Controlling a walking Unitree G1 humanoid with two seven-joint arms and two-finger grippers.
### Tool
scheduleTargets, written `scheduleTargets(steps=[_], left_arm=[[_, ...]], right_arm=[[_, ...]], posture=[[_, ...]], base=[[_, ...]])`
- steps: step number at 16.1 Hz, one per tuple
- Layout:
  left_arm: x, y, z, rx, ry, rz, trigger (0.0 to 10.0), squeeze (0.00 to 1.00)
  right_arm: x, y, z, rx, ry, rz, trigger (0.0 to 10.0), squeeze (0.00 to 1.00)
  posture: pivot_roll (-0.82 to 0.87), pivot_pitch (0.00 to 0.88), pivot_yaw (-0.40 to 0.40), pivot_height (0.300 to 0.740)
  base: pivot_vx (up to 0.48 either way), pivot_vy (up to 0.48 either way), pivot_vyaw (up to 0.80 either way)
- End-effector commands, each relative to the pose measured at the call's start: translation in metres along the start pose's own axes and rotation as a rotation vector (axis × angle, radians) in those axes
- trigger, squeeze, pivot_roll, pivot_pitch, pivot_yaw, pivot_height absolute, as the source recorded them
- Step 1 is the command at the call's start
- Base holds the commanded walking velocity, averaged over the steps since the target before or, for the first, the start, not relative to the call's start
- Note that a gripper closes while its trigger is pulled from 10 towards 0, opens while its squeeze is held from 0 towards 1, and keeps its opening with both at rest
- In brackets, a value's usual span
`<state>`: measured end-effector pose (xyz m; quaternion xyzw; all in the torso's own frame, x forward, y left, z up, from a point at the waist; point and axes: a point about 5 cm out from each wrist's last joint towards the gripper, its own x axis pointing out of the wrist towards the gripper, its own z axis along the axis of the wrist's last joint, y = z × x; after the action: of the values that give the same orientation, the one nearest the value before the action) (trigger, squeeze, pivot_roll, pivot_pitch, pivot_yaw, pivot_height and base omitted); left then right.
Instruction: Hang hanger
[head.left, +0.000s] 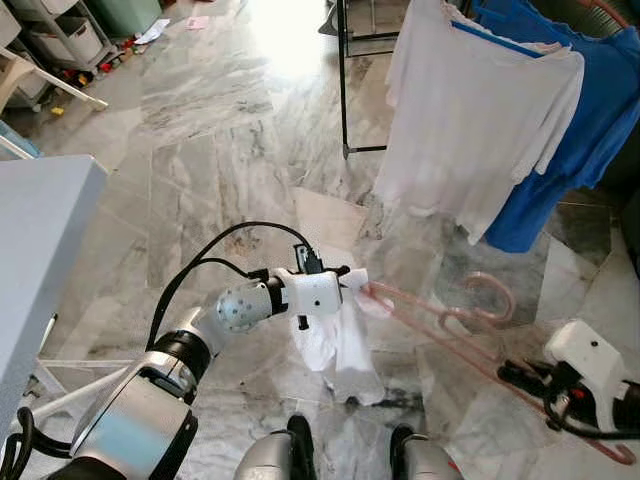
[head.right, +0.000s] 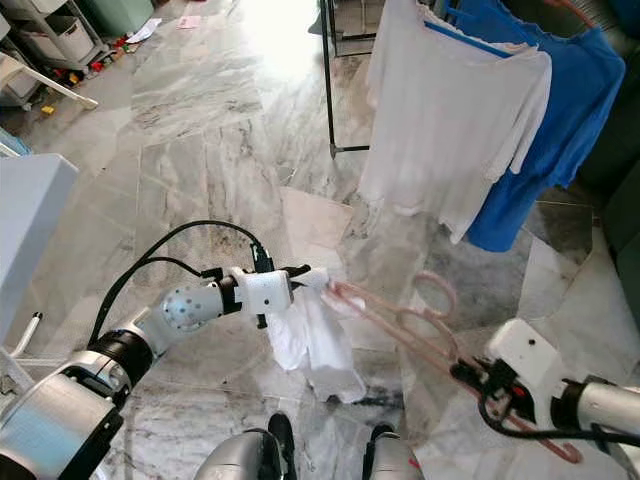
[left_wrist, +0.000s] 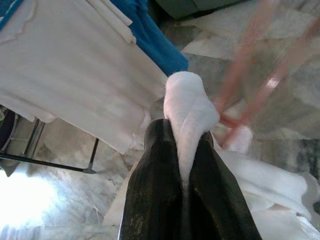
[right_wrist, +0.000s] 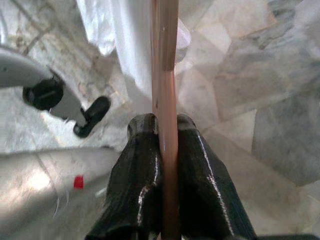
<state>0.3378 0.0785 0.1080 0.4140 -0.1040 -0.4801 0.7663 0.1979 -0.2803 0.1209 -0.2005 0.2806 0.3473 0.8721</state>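
- Nearest, at the lower right: right gripper (right_wrist: 161, 131), fingers pressed tight against both sides of the pink hanger (head.left: 470, 335), clamping one of its bars low over the marble floor (head.left: 200, 180).
- From there, pink hanger slanting across to the left, held in the air between the two arms, hook curled upward near its middle; not on any rail.
- At the hanger's left end: left gripper (left_wrist: 182, 145), jaws pinched narrow on a fold of the white cloth (head.left: 340, 350), a puff of it bulging out past the fingertips.
- Below that grip: rest of the white cloth drooping in a bunch toward the floor, just ahead of the robot's feet.
- To the left side: edge of a grey table (head.left: 40, 230).
- Farther ahead to the right: white shirt (head.left: 470, 110) and blue shirt (head.left: 590, 110) hanging side by side, overlapping, on a black clothes rack (head.left: 343, 80), white one nearer the robot's left.
- Farthest, upper left corner: shelves with storage bins (head.left: 65, 40) and small scattered items on the floor.
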Motion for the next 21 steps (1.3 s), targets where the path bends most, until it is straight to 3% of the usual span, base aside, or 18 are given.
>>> scheduleTargets(steps=[1, 7, 11, 19, 21], left_arm=[[-0.007, 0.005, -0.007, -0.01, 0.03, 0.007, 10.0, 0.0], [-0.009, 0.005, -0.007, -0.011, 0.023, -0.004, 10.0, 0.0], [-0.012, 0.002, -0.004, -0.021, -0.027, -0.053, 10.0, 0.0], [-0.022, -0.002, -0.009, -0.03, -0.031, -0.111, 10.0, 0.0], [-0.021, -0.004, -0.008, -0.041, -0.049, -0.118, 10.0, 0.0]], right_arm=[[-0.004, 0.005, -0.001, -0.018, 0.031, 0.041, 10.0, 0.0], [-0.004, 0.008, -0.006, -0.03, 0.073, 0.067, 10.0, 0.0], [-0.001, 0.006, -0.007, -0.048, 0.084, 0.054, 10.0, 0.0], [-0.004, 0.0, -0.009, -0.078, 0.104, 0.029, 10.0, 0.0], [0.006, -0.003, -0.003, -0.107, 0.063, -0.02, 10.0, 0.0]], posture=[[-0.14, 0.26, 0.165, 0.74], [-0.14, 0.259, 0.167, 0.74], [-0.13, 0.259, 0.17, 0.74], [-0.13, 0.264, 0.173, 0.74], [-0.13, 0.262, 0.168, 0.74]], base=[[0.0, 0.0, 0.0], [0.0, 0.0, 0.0], [0.0, 0.0, 0.0], [0.0, 0.0, 0.0], [0.0, 0.0, 0.0]])
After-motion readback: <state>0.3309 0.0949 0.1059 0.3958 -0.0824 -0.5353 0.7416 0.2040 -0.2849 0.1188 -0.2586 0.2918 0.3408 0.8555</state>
